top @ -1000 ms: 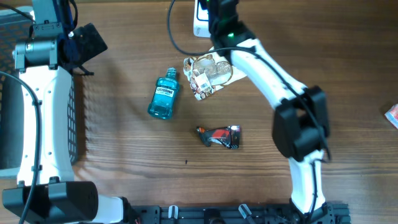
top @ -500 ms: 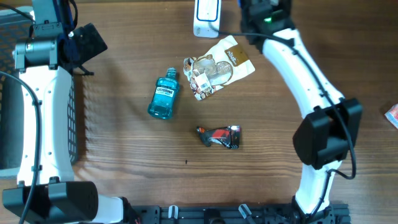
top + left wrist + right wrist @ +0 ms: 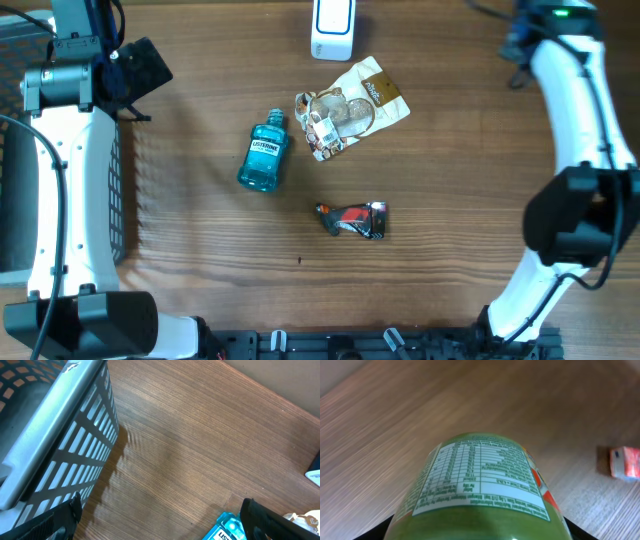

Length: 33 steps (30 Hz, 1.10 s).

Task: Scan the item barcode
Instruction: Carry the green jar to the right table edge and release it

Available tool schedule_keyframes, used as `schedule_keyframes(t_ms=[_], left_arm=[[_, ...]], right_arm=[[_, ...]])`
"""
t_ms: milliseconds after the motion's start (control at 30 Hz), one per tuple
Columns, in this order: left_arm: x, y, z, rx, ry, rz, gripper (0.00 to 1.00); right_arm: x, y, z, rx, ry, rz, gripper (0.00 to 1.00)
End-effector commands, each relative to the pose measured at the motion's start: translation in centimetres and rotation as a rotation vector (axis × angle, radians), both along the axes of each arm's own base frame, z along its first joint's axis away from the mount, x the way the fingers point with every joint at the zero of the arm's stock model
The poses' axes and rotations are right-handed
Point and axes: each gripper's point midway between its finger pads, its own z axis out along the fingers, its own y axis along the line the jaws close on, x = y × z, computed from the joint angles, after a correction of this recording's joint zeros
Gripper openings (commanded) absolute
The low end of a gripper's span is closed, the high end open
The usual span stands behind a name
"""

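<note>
Right end effector (image 3: 480, 532) pinches a green bottle (image 3: 480, 480), nutrition label facing the wrist cam. We see it held above the table (image 3: 450, 250) at the far right corner, well apart from the white scanner (image 3: 333, 28). Left end effector (image 3: 161, 507) is spread wide, holding nothing, beside the grey basket (image 3: 60, 445). Listerine bottle (image 3: 265, 152), snack bag (image 3: 345, 112) and dark wrapper (image 3: 352, 220) lie mid-table. Small red carton (image 3: 625, 461) lies on the table.

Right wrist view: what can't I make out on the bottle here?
- Bottle: no barcode on the side showing; label print too small and blurred, right wrist.
- Overhead: bottle out of sight, behind the right arm near the top edge.
- Red box: cut off by the right edge, right wrist view.
</note>
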Motion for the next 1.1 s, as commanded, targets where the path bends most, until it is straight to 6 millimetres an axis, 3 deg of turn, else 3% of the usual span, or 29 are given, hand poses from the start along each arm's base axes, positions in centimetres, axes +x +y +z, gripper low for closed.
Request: schedule_keyframes(t_ms=[0,167,367,733,833,933,967,1000,1067], left_arm=[[0.1,0.3,-0.5,0.0,0.012,0.011,1.0],[0.1,0.3,-0.6,0.0,0.013,0.011,1.0],[0.1,0.3,-0.6,0.0,0.012,0.011,1.0],[0.1,0.3,-0.5,0.0,0.012,0.011,1.0],[0.1,0.3,-0.6,0.0,0.012,0.011,1.0],[0.1,0.3,-0.6,0.0,0.012,0.011,1.0],[0.1,0.3,-0.6,0.0,0.013,0.011,1.0],[0.1,0.3,-0.6,0.0,0.013,0.011,1.0],[0.1,0.3,-0.6,0.0,0.012,0.011,1.0]], right_arm=[[-1.5,-3.8,1.5,0.132,-0.08,-0.09,0.63],[-3.7,-8.7,0.6,0.164,-0.076,-0.2,0.63],[-6.7,-13.3,-2.8,0.204,-0.007,-0.32,0.64],[-8.6,-15.0,-11.8,0.358,0.132,-0.435,0.68],[-9.0,-15.0,-14.1,0.377,0.177,-0.449,0.63],[-9.2,-14.9,-15.4,0.386,0.204,-0.453,0.75],[-9.3,-14.9,-15.8,0.389,0.211,-0.454,0.84],[-9.3,-15.0,-15.9,0.389,0.212,-0.455,1.0],[-9.3,-14.9,-15.9,0.392,0.216,-0.445,1.0]])
